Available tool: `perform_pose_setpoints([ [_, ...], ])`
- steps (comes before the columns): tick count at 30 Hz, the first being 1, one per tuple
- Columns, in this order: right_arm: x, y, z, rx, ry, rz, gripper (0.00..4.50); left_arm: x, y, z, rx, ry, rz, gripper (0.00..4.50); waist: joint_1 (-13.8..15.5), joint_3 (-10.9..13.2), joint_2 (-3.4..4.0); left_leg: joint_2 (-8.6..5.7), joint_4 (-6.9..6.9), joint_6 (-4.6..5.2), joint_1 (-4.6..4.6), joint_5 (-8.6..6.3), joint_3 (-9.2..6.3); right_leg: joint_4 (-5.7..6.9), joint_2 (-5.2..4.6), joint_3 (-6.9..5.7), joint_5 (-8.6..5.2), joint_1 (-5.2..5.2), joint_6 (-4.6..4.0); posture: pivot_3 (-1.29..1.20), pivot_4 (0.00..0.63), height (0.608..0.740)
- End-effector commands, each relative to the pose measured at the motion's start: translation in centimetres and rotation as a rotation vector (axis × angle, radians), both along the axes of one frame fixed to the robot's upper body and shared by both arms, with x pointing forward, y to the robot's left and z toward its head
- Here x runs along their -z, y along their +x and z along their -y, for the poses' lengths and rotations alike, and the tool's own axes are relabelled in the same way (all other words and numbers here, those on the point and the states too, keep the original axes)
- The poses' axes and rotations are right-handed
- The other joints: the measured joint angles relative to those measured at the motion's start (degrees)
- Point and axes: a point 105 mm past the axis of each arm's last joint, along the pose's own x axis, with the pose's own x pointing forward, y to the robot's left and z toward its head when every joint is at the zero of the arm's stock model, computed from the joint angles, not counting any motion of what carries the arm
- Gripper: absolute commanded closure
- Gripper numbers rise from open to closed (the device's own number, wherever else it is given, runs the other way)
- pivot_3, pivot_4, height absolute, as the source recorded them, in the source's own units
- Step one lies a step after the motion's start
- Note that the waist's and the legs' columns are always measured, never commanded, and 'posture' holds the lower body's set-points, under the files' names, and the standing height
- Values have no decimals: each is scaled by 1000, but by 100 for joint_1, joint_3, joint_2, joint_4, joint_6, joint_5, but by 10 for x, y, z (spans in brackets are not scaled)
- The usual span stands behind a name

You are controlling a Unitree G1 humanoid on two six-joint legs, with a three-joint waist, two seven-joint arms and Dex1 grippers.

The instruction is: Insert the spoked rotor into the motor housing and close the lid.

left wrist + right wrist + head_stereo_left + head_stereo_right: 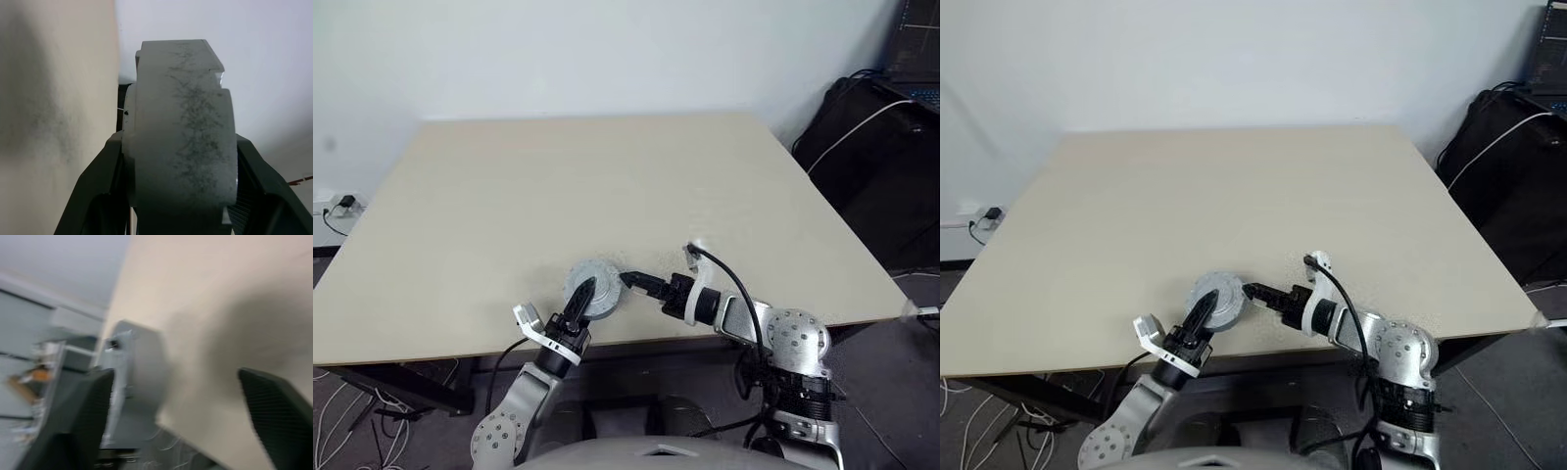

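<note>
Grey motor housing (592,288) pinched by left gripper (584,291); right gripper (633,281), at its 3 o'clock, spread w/ nothing inside. Risk: edge-only grip slips, assy drops onto tabletop (607,186).

Silver arms, black two-fingered tools, white wrist brackets, black cables

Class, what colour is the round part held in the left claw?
Pale grey, with dark speckled smudges; the round part shows best in the left wrist view.

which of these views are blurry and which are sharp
Right wrist view: smeared by motion, the open right gripper and the grey lid soft-edged. Left wrist view: sharp on the lid's rim, table behind soft. Both eye views: evenly lit, fairly sharp.
</note>
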Motion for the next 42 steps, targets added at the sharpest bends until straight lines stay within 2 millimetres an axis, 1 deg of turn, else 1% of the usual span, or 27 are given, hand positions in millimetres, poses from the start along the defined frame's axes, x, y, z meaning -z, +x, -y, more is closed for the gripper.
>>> perform_pose_setpoints([
  [1,-7,7,9,10,-201,185,0,-23,17,5,-67,-46,83,2369,1,0,0,0,1,0,2,0,0,0,0,0,0,2,0,0,0,740],
  [3,2,10,18,-11,-438,326,0,-24,26,-2,-101,-4,87,2369,6,0,-2,0,2,0,5,0,-1,-1,-1,-1,-1,5,0,0,0,740],
  [6,12,8,23,-87,-670,521,0,-22,47,-11,-144,72,71,2369,22,1,-7,0,4,-3,9,0,-3,0,-1,-5,-1,10,0,0,0,740],
  [9,26,7,27,-133,-846,659,0,-19,81,-21,-183,160,41,2369,38,4,-27,-1,12,-4,10,7,-9,3,4,-6,0,17,1,0,0,740],
  [12,31,9,30,-101,-912,722,0,-18,113,-25,-196,218,19,2369,56,-5,-61,1,24,-10,8,18,-20,6,14,-8,2,24,4,0,0,740],
  [13,33,9,30,-96,-918,727,0,-19,122,-25,-197,229,14,2369,64,-5,-67,0,24,-29,9,30,-19,5,15,-8,2,26,4,0,0,740],
  [17,36,6,30,-61,-910,720,0,-26,158,-22,-195,273,4,2369,75,-1,-95,-11,32,-27,-1,32,-20,-2,11,-6,8,28,14,0,0,740],
  [18,37,5,30,-49,-908,717,0,-28,166,-20,-192,285,1,2369,77,-2,-99,-11,32,-27,-3,32,-20,-6,12,-6,9,27,16,0,0,740],
  [20,37,4,30,-36,-907,710,0,-29,178,-17,-188,298,-15,2369,67,1,-107,-16,32,-26,-6,33,-20,-10,11,-6,26,28,46,0,0,740],
  [23,38,2,30,-23,-909,704,0,-27,193,-13,-182,327,-55,2369,59,3,-113,-17,31,-26,-4,32,-20,-13,10,-4,30,30,53,0,0,740],
  [25,37,2,30,-16,-908,705,0,-24,199,-12,-181,354,-90,2369,54,8,-120,-18,32,-26,-4,32,-20,-12,10,-5,30,29,53,0,0,740],
  [28,36,2,30,-8,-907,704,0,-12,203,-10,-167,415,-168,2369,22,9,-122,-30,32,-27,-1,33,-21,-8,13,-5,30,28,54,0,0,740],
  [32,34,3,28,-1,-903,707,0,6,201,-12,-155,479,-269,2369,2,9,-123,-27,31,-26,-1,33,-24,-6,11,-5,31,28,54,0,0,740],
  [34,34,3,28,-1,-901,708,0,12,199,-13,-152,497,-301,2369,-2,7,-132,-21,31,-26,-2,33,-24,-5,9,-4,32,28,56,0,0,740],
  [37,32,5,27,-1,-897,710,0,24,194,-14,-143,514,-365,2369,-5,2,-137,-19,32,-26,8,33,-23,-5,6,-3,33,37,58,0,0,740],
  [39,32,5,27,-2,-896,709,0,27,192,-15,-141,518,-380,1647,-14,-1,-141,-19,32,-25,13,33,-22,-2,4,-2,34,39,59,0,0,740],
  [40,32,6,27,-2,-896,709,0,28,191,-15,-141,515,-382,1408,-14,-1,-141,-18,32,-25,14,33,-22,0,4,-2,34,39,59,0,0,740],
  [42,32,6,27,-3,-895,708,0,31,189,-17,-138,516,-392,756,-16,-16,-143,-17,34,-24,15,34,-24,4,3,-3,34,38,59,0,0,740],
])
